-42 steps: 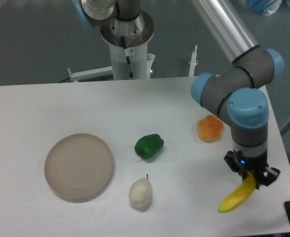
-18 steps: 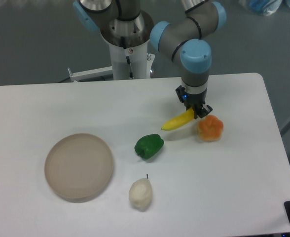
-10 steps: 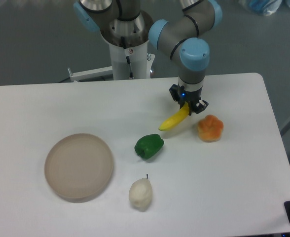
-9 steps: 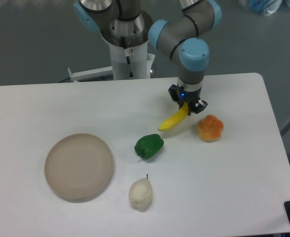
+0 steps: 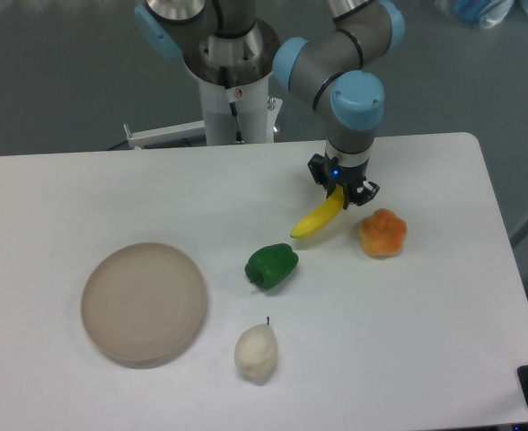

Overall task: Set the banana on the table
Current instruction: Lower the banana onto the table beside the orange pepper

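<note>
Camera view: fixed, looking down on a white tabletop (image 5: 111,197).
Banana: smooth, bright yellow, curved and long (image 5: 318,218); tilted, upper end at the gripper, lower end pointing left toward the green pepper (image 5: 271,266).
Banana position: right of centre, between pepper and orange object (image 5: 382,233); whether its tip touches the tabletop is unclear.
Gripper: (image 5: 343,188) pointing straight down, jaws pinching the banana's upper end.
Arm: grey with blue joints, reaching down from above.
Others: beige plate (image 5: 144,303), pale pear (image 5: 256,351).

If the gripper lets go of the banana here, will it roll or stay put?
The banana is curved and elongated, so it would probably settle on its side, not roll. The gripper holds one end only, so the free end may swing. Its smooth skin looks slippery.
</note>
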You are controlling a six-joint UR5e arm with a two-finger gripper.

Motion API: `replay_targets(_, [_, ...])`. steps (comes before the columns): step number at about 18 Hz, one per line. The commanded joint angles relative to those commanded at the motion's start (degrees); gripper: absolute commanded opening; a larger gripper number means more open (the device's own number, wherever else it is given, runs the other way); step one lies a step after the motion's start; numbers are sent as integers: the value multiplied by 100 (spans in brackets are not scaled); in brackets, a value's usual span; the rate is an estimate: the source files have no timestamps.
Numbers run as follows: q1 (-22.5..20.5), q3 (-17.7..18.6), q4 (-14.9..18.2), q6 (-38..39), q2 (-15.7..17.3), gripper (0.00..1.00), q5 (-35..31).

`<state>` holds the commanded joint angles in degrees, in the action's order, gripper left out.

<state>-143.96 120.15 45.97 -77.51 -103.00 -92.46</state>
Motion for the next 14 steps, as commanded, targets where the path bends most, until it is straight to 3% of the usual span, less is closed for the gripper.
replay_targets(3, [-26, -9, -9, -712, -88, 33, -9])
replay_targets(14, [-18, 9, -26, -660, -167, 33, 9])
